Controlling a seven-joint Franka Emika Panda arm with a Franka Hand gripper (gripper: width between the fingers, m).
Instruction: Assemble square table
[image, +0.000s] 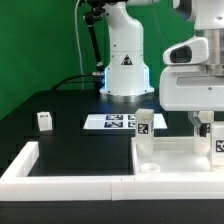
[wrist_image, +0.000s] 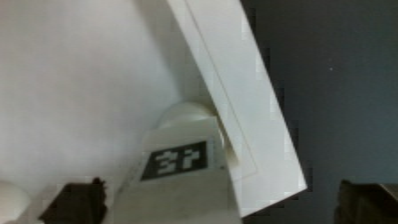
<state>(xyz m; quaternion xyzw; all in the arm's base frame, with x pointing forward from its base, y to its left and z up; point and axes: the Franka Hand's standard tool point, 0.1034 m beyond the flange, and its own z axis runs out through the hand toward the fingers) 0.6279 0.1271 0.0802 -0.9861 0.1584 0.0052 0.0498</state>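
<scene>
The square table's white panel (image: 170, 152) lies at the exterior view's right, tucked into the corner of the white border wall. One tagged white leg (image: 144, 123) stands at the panel's far left corner. A second tagged leg (image: 217, 141) stands at its right edge, right under my gripper (image: 207, 124). In the wrist view this leg (wrist_image: 178, 158) and the panel's raised rim (wrist_image: 240, 100) lie between my dark fingertips (wrist_image: 79, 202). My gripper (wrist_image: 222, 205) is open, with a gap on each side of the leg. A third leg (image: 44, 120) stands alone at the left.
The marker board (image: 108, 122) lies flat in front of the robot's base (image: 124, 75). The L-shaped border wall (image: 60, 170) runs along the front and the left of the black table.
</scene>
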